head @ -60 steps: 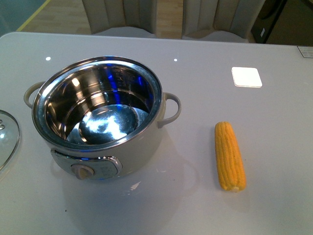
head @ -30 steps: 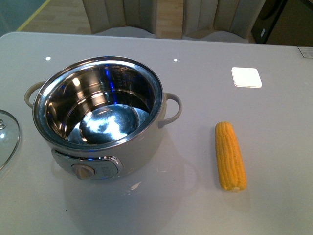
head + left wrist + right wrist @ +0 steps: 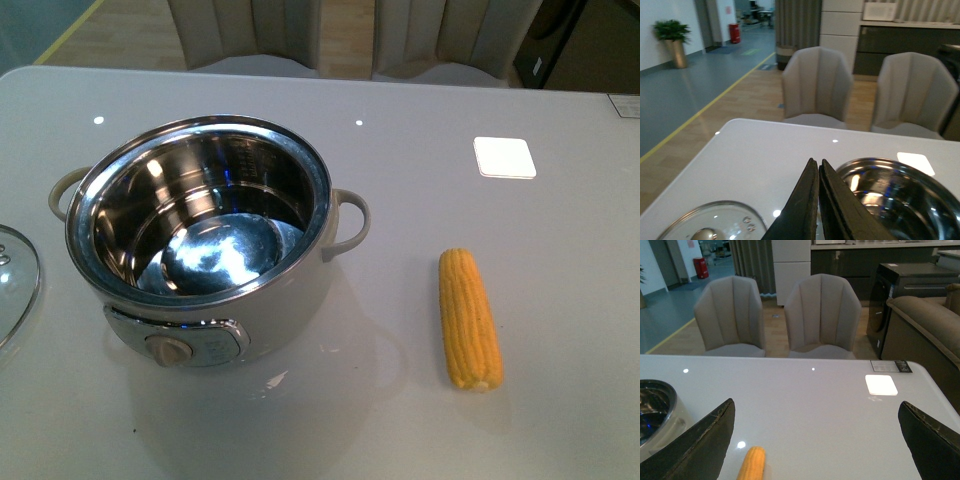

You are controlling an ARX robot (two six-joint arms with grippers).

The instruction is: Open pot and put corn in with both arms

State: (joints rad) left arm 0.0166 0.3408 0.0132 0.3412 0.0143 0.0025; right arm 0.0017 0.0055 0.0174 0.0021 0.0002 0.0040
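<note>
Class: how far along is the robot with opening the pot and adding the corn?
Done: the pot is open, its lid lying on the table beside it. In hand: the right gripper, jaws wide, faces the corn, gripping nothing; the left gripper is shut and empty. Left: grasp the corn and put it in the empty pot.

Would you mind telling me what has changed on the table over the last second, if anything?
Nothing visibly changed in the front view. The pot stays open in the same spot, the corn still lies on the table to its right, apart from it, and the glass lid remains at the left edge of the picture.
</note>
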